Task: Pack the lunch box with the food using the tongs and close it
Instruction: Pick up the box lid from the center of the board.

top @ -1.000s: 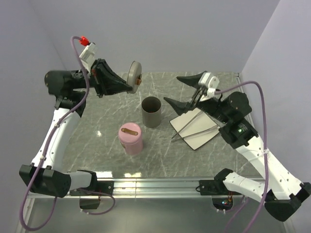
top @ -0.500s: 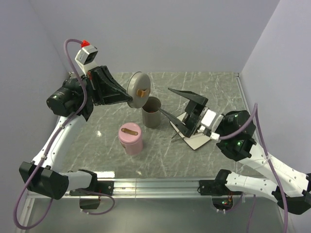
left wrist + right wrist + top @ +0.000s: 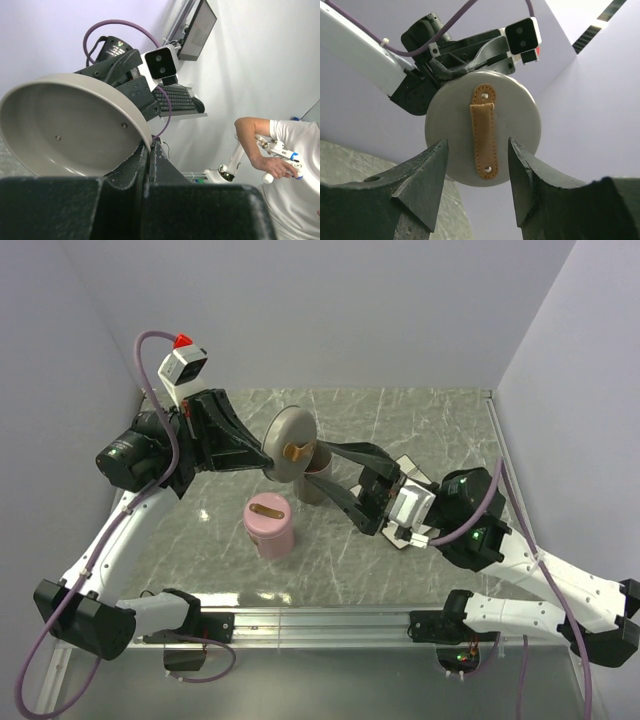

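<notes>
marble bench, grey walls. left end effector (image 3: 150,146) clamped on grey lid (image 3: 482,127) rim, tilted above lunch box (image 3: 307,492) mid-bench. right end effector (image 3: 477,144) jaws apart, flanking lid strap. tongs hidden. judged: lid handover; next, square grip.

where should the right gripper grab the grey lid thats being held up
Probably the tan strap on the lid's outer face, pinched across its width, coming square-on at that face. The lid stands on edge with the strap facing the right gripper, whose open jaws straddle it. The left gripper pinches the rim, so that part is taken.
</notes>
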Robot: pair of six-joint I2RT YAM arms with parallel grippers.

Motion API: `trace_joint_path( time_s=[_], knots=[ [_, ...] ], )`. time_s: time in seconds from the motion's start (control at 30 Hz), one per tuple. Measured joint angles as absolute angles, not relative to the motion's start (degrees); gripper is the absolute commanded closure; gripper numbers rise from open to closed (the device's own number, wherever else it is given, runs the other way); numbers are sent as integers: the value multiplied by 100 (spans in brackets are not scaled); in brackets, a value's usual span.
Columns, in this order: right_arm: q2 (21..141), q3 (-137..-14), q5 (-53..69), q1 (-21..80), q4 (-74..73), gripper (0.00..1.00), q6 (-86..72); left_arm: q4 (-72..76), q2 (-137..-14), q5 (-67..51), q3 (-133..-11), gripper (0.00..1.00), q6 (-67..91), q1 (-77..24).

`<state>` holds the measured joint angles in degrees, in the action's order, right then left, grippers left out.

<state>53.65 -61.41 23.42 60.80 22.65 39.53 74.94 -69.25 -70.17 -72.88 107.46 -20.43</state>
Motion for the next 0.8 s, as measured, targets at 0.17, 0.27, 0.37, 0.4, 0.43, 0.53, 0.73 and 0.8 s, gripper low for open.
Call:
trace_joint_path(
  time_s=[0.17, 0.27, 0.37, 0.4, 0.43, 0.53, 0.73, 0.8],
  knots=[
    [5533, -6178, 2340, 6132, 2252, 44, 3955, 7529, -6908, -7017, -7282, 100, 10744, -2143],
    [5607, -6193, 2342, 6139, 2274, 46, 3981, 7531, -6908, -7024, -7282, 100, 10737, -2213],
    [5660, -6200, 2349, 6149, 2307, 46, 4003, 7533, -6908, -7063, -7282, 100, 10718, -2261],
    [5673, -6206, 2353, 6154, 2318, 47, 4012, 7533, -6908, -7072, -7282, 100, 10715, -2270],
    [5684, -6222, 2362, 6154, 2320, 47, 4016, 7533, -6908, -7074, -7282, 100, 10711, -2276],
    [5695, -6270, 2366, 6163, 2355, 47, 4034, 7540, -6906, -7081, -7260, 100, 10691, -2311],
    [5739, -6396, 2432, 6163, 2403, 58, 4051, 7542, -6899, -7089, -7164, 100, 10674, -2397],
    [5741, -6423, 2495, 6165, 2381, 61, 4064, 7542, -6901, -7072, -7161, 100, 10669, -2423]
  ],
)
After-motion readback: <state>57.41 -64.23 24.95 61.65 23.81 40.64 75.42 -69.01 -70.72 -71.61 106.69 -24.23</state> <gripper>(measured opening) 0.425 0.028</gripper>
